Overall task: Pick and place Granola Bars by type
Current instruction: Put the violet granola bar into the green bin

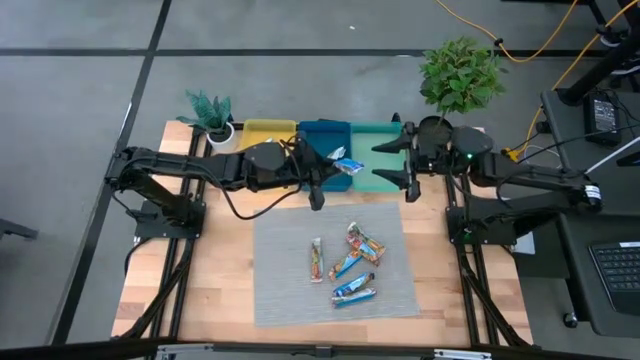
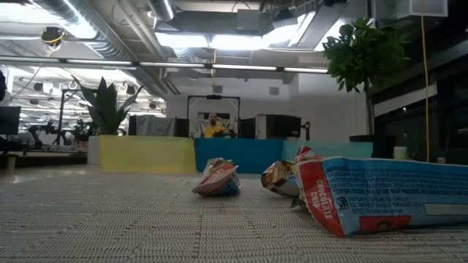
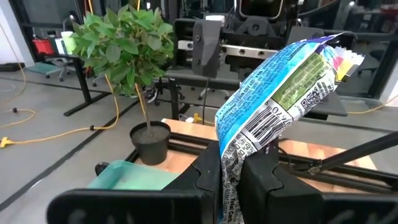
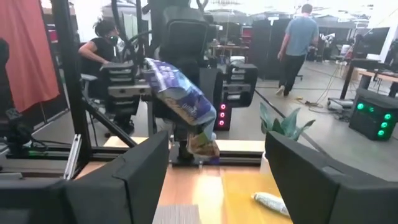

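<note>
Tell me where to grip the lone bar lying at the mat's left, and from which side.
Grip the bar across its middle, on the long edges, coming straight down from above. It lies flat on the mat with its length running toward the trays, apart from the others, so fingers opened across its narrow width should have room on both sides. The crinkly wrapper may slip.

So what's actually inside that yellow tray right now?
The right wrist view shows one silver-wrapped bar lying in the yellow tray. From above, the left arm hides part of the tray, so anything else there can't be seen.
</note>
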Available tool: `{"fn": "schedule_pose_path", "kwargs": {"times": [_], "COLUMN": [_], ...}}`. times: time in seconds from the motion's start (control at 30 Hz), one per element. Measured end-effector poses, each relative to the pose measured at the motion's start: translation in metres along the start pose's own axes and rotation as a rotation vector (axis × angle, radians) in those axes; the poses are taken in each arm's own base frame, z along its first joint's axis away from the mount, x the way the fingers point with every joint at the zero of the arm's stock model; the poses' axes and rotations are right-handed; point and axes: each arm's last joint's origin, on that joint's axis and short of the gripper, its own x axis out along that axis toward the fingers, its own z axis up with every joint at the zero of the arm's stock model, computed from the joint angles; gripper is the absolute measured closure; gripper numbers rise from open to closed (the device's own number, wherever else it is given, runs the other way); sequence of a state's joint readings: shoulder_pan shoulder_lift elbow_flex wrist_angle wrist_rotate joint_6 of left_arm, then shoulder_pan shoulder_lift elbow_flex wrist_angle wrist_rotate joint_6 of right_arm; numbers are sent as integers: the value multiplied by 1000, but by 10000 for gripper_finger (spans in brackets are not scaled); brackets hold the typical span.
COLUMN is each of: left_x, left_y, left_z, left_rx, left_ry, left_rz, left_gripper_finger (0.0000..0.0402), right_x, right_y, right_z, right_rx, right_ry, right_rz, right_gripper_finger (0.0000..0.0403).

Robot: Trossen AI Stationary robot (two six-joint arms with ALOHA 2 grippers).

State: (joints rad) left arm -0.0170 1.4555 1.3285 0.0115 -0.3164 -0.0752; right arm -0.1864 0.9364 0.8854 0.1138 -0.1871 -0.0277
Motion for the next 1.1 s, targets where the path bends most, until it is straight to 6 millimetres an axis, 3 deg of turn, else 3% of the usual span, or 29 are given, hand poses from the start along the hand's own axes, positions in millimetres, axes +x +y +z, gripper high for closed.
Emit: {"fn": "schedule_pose_path", "kwargs": {"times": [0.3,0.67,1.1], "left_x": [0,16,16], "left_y": [0,1,4], "left_z": [3,-6,1], "left_rx": [7,7,11], "left_ry": [-35,-33,-102], "left_rz": [-1,13,11], "left_gripper_finger": [373,373,373], "right_x": [24,55,58], "right_y": [-2,-5,-5], "right_z": [11,24,22], "right_rx": [-7,-9,-8], "right_ry": [-32,-37,-15], "right_rz": [91,224,235], "right_gripper_finger": [133,133,152]}}
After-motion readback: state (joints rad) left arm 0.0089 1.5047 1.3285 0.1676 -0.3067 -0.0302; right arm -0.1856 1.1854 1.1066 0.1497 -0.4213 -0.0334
